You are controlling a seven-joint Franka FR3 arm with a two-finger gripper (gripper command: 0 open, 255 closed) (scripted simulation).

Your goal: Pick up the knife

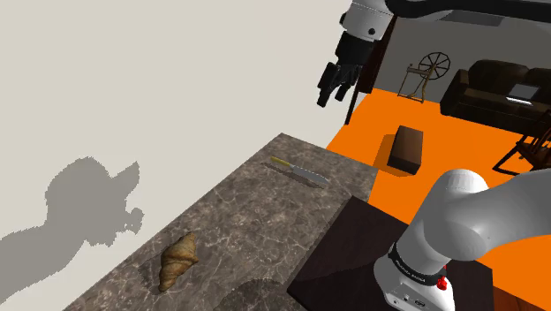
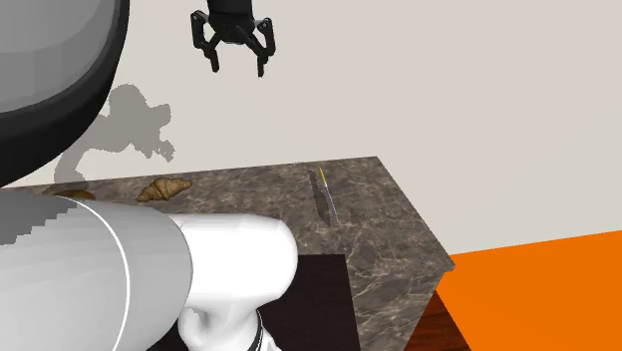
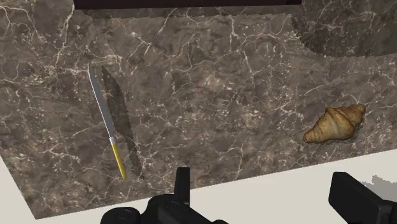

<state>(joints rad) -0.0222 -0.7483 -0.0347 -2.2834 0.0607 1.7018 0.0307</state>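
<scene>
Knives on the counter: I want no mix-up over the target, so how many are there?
1. The slim grey-bladed, yellow-handled knife lies flat near one end of the dark veined marble countertop, far from the brown croissant. No other seems hidden.

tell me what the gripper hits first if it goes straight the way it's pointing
Most likely the bare marble countertop, near its wall-side edge, between the knife and the croissant. The open gripper points down from high above, with neither item in line. The exact landing spot is unclear.
</scene>
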